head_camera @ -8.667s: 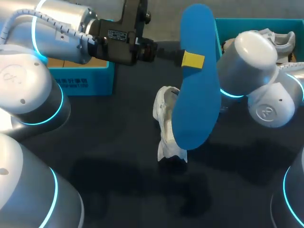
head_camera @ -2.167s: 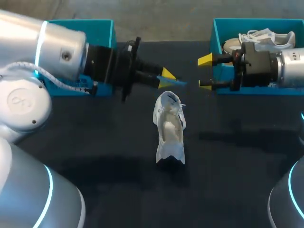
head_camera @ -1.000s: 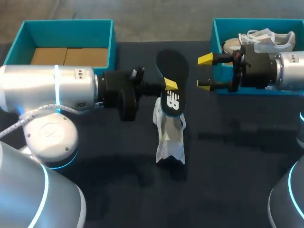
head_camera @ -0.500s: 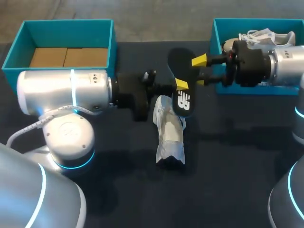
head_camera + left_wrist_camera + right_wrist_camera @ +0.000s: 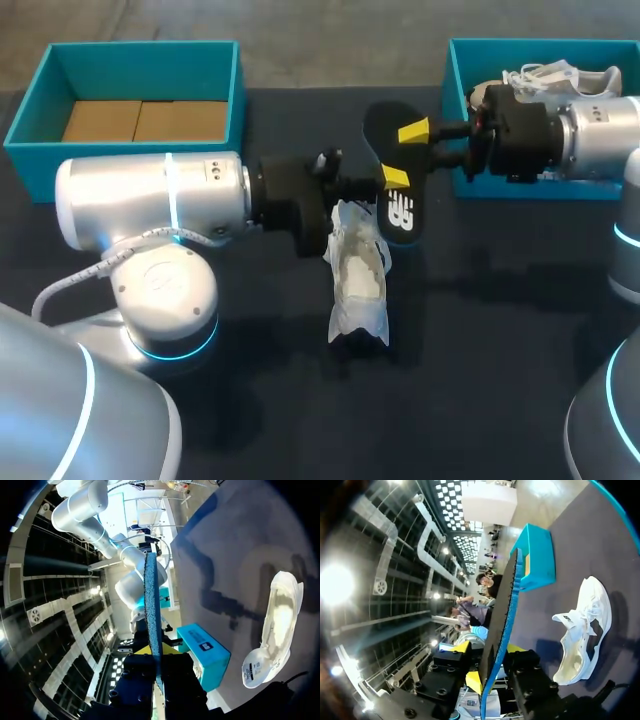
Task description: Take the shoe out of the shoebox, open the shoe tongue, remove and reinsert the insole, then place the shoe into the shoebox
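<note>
1. The left gripper (image 5: 393, 180) is clamped on the insole (image 5: 400, 212) and holds it about flat, high above the table and the shoe (image 5: 357, 280), likely to feed it back in.
2. The right gripper (image 5: 422, 143) comes in from the right at the insole's far part, probably to steady it. It does not grip yet.
3. The shoe lies mid-table (image 5: 500, 340) with its opening up, ready to receive the insole.
4. There is open room left, right and near of the shoe. The left box (image 5: 140, 58) sits far left, and the right box (image 5: 455, 70), which holds another shoe, sits far right. Both grippers are high above the table.
</note>
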Motion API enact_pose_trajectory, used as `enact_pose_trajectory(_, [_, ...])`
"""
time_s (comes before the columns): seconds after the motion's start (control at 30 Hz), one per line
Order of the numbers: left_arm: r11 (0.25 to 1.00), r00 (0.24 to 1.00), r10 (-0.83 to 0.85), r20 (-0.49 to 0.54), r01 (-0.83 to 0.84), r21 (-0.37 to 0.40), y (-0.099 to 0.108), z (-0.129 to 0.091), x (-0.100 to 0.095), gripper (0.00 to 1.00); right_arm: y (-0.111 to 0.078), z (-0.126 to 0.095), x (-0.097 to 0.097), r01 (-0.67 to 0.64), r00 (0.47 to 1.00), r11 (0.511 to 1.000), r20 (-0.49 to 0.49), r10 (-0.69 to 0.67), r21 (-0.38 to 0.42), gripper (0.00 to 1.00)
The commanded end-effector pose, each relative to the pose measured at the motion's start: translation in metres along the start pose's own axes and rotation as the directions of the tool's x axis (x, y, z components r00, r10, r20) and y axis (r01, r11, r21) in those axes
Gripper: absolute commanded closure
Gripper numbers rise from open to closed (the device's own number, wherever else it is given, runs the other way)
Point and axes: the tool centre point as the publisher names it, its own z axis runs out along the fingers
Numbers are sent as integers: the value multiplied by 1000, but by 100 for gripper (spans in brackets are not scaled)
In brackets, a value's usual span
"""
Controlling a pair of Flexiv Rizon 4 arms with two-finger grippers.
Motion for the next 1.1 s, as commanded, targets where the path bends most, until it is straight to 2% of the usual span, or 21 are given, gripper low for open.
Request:
enact_pose_trajectory(0.03, [1000, 1000, 2, 8, -2, -3, -2, -4, 2, 100, 2, 3, -2, -2, 1000, 1000, -3, 2, -5, 77])
enact_pose_trajectory(0.07, [1000, 1000, 2, 9, -2, -4, -2, -4, 2, 100, 2, 3, -2, -2, 1000, 1000, -3, 2, -5, 79])
enact_pose_trajectory(0.13, [1000, 1000, 1, 10, -1, -4, -3, -6, 2, 100, 3, 3, -3, -4, 1000, 1000, -3, 4, -10, 100])
enact_pose_trajectory(0.37, [1000, 1000, -7, 6, 7, -5, -3, -8, 5, 100, 4, 5, -6, -7, 1000, 1000, -1, 7, -14, 100])
enact_pose_trajectory(0.4, [1000, 1000, -7, 5, 7, -7, -3, -9, 5, 55, 5, 5, -6, -8, 1000, 1000, -1, 8, -13, 100])
enact_pose_trajectory(0.43, [1000, 1000, -7, -1, 6, -7, -3, -9, 5, 0, 5, 6, -6, -8, 1000, 1000, -1, 8, -12, 100])
enact_pose_trajectory(0.7, [999, 995, -36, -91, 37, 9, 4, -26, 3, 0, 10, 5, -12, -16, 1000, 1000, 13, 17, -11, 100])
enact_pose_trajectory(0.87, [996, 975, -63, -212, 74, 47, 9, -46, -2, 0, 11, 4, -20, -33, 999, 999, 39, 33, -2, 100])
enact_pose_trajectory(0.9, [996, 975, -66, -212, 78, 46, 10, -47, -3, 0, 11, 4, -20, -34, 999, 999, 40, 34, -1, 100])
enact_pose_trajectory(0.93, [994, 957, -83, -276, 101, 50, 13, -53, -5, 0, 11, 4, -23, -39, 998, 999, 47, 39, 3, 100])
enact_pose_trajectory(1.1, [990, 918, -106, -382, 133, 45, 21, -65, -15, 0, 13, 5, -29, -51, 997, 999, 66, 51, 6, 100])
